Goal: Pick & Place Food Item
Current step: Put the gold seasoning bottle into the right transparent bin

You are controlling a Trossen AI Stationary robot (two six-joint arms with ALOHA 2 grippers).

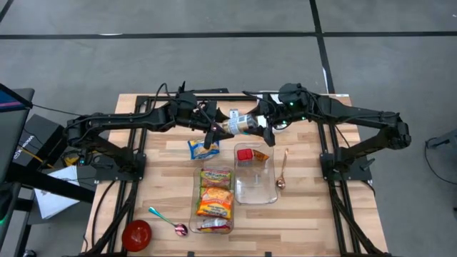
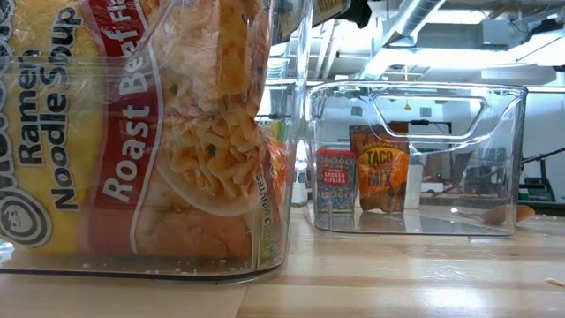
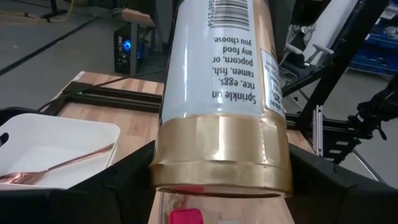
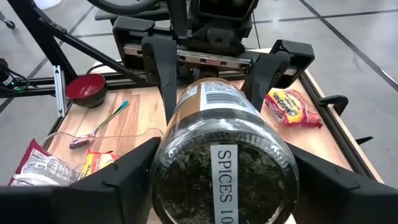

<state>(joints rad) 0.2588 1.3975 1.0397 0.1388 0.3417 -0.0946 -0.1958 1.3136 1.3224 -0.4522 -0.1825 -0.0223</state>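
The wooden table point(image 1: 307, 214) carries two clear plastic bins side by side. The left bin point(image 1: 214, 230) is packed with ramen noodle packets point(image 1: 215, 200); the right bin point(image 1: 268, 194) holds only a small red-labelled spice tin point(image 1: 245, 154) and a taco mix pouch point(image 1: 260, 155) at its far end.

Above the far edge of that right bin, the spice jar point(image 1: 242, 124) hangs level in the air between the two arms, its long axis running left to right across the table. The left gripper point(image 1: 214, 130) has its fingers spread wide around the gold-capped end; the right gripper point(image 1: 264, 127) spans the clear base end likewise. Which gripper actually bears the jar cannot be told. The right bin lies just below and toward the near side, nearer the right arm.

The jar is a smooth, rigid cylinder: glossy white label, shiny gold band, clear bottom showing dried green herbs. It probably slips easily under a loose grip.

Loose on the table lie a blue snack packet point(image 1: 202, 148), a copper spoon point(image 1: 283, 171), an iridescent spoon point(image 1: 168, 222) and a red bowl point(image 1: 136, 235).
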